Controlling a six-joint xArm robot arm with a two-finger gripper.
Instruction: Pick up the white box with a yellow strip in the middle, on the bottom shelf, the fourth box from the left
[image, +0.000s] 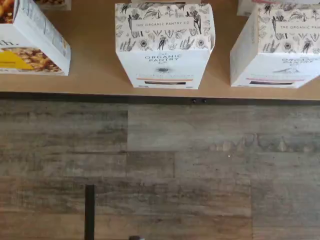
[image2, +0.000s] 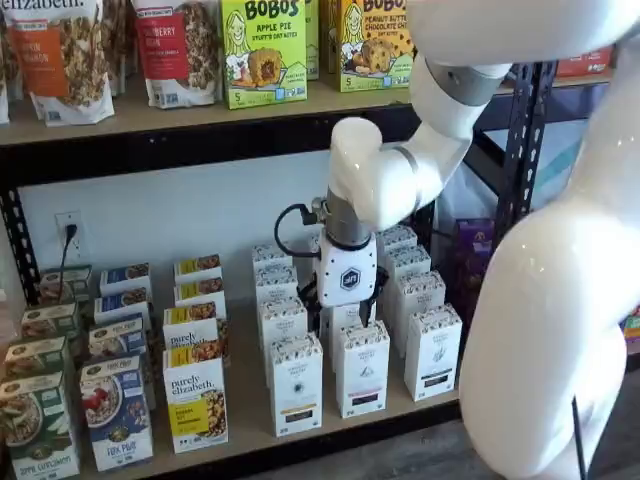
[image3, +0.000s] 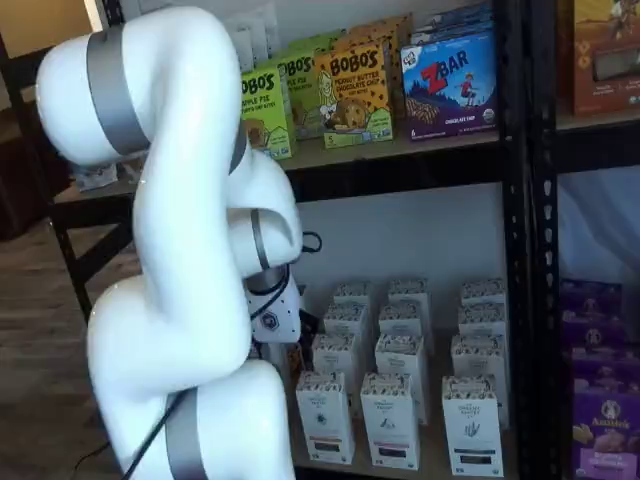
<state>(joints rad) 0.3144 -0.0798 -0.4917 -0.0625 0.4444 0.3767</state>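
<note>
The white box (image: 162, 45) stands at the front edge of the bottom shelf (image: 95, 75), with a speckled top and a yellow-orange strip low on its front. In a shelf view it is the front carton (image2: 296, 385) right of the purely elizabeth boxes (image2: 196, 405). It also heads the leftmost row of white cartons (image3: 325, 415) in the other view. My gripper (image2: 344, 306) hangs in front of the white cartons, above and a little right of that box. Its black fingers stand apart, open and holding nothing. The wrist view shows no fingers.
A same-shaped carton with a pink strip (image: 280, 47) stands right of the white box, and a purely elizabeth box (image: 32, 42) stands on its other side. More white cartons (image2: 432, 352) fill the rows behind and beside. Wood floor (image: 160, 165) and a black post (image: 90, 210) lie below the shelf edge.
</note>
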